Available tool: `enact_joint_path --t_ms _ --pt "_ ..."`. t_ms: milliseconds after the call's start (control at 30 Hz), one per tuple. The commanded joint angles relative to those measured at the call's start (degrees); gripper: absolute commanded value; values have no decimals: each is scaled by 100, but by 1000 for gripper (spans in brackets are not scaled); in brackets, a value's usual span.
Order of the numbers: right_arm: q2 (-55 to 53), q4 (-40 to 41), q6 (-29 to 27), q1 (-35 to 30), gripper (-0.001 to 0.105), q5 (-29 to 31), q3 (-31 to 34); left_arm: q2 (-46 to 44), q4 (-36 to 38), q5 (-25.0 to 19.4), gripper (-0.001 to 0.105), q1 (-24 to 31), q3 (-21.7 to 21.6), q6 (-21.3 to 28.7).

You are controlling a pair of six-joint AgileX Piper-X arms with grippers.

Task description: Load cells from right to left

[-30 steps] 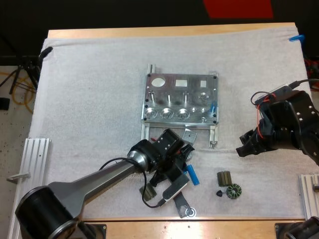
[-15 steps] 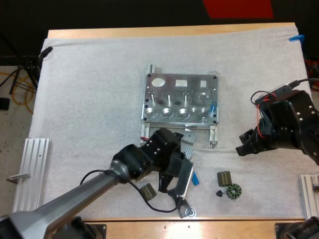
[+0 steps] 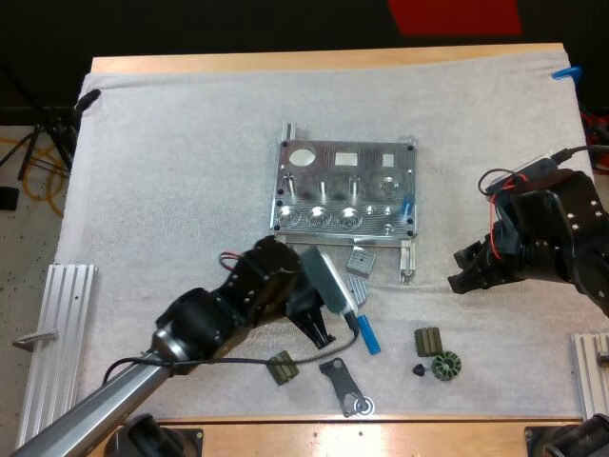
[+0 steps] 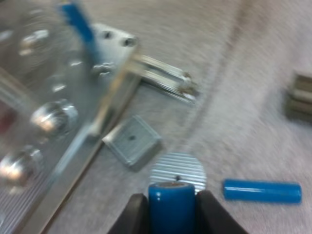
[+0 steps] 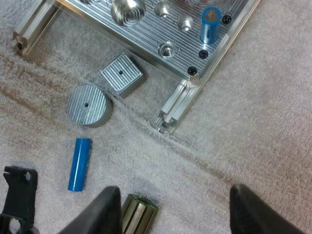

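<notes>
Left hand (image 3: 320, 329) is gripping a blue cell (image 4: 171, 204), its two fingers pressing on the cell from both sides. The hand is hanging over the white mat (image 3: 171, 171) at 6 o'clock of the metal fixture (image 3: 345, 202), near the round ribbed disc (image 4: 177, 169). A square block (image 3: 361, 258) is lying between that disc and the fixture's near edge, close to both. A second blue cell (image 3: 368, 336) is lying flat on the mat at 3 o'clock of the left hand, just beside it. A third blue cell (image 5: 210, 23) is standing upright in a socket at the fixture's 4 o'clock corner. Right hand (image 3: 461, 273) is hanging with its fingers spread wide and gripping nothing, well apart from the fixture at its 4 o'clock. Small dark parts (image 3: 436, 354) are sitting at 6 o'clock of the right hand. An olive part (image 3: 282, 367) and a black flat bracket (image 3: 345, 387) are lying near the 6 o'clock edge of the surface (image 3: 285, 63).
</notes>
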Motion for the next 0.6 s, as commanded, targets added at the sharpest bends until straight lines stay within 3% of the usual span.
enact_joint_path --t_ms 0,233,567 --pt "-34 -25 17 -41 49 -31 -8 -127 -30 -139 0 98 -16 -484" --pt "-34 -25 17 -41 49 -31 -8 -455 -87 -127 0 671 -16 -1603" --pt "-34 -57 17 -41 49 -31 -8 -806 -850 -110 0 1076 -16 -3072"
